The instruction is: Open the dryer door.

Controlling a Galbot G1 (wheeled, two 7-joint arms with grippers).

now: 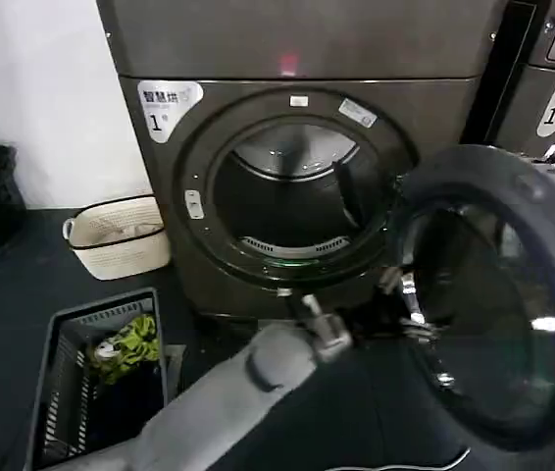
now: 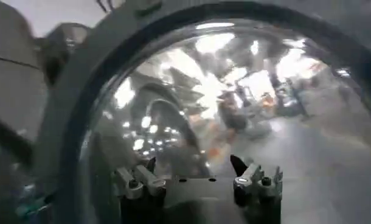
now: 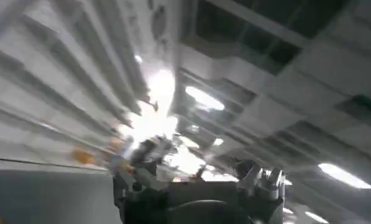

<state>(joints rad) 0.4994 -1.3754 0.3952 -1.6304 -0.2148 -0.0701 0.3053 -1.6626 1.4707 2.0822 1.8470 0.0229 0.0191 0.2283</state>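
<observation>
1. From the head camera I saw the dryer door (image 1: 498,294), a large round porthole with a grey plastic inner face and dark domed glass, swung wide open to the right of the dark grey dryer (image 1: 297,177). The drum opening (image 1: 292,201) stood exposed.
2. In that same view my left arm (image 1: 248,378) reached from below towards the door's inner edge, and the left pincer (image 1: 410,304) sat right at that edge; I could not tell there whether it touched.
3. On the floor to the left I saw a white woven basket (image 1: 121,235) just beside the dryer, and nearer me a dark slatted crate (image 1: 101,383) with a yellow-green cloth (image 1: 130,343) inside.
4. From the left wrist camera the door's glass dome (image 2: 234,103) loomed close, and the left pincer (image 2: 197,176) had its fingers spread apart, gripping nothing.
5. From the right wrist camera the right pincer (image 3: 201,182) pointed up at ceiling lights (image 3: 204,97), its fingers released and apart, grasping nothing.
</observation>
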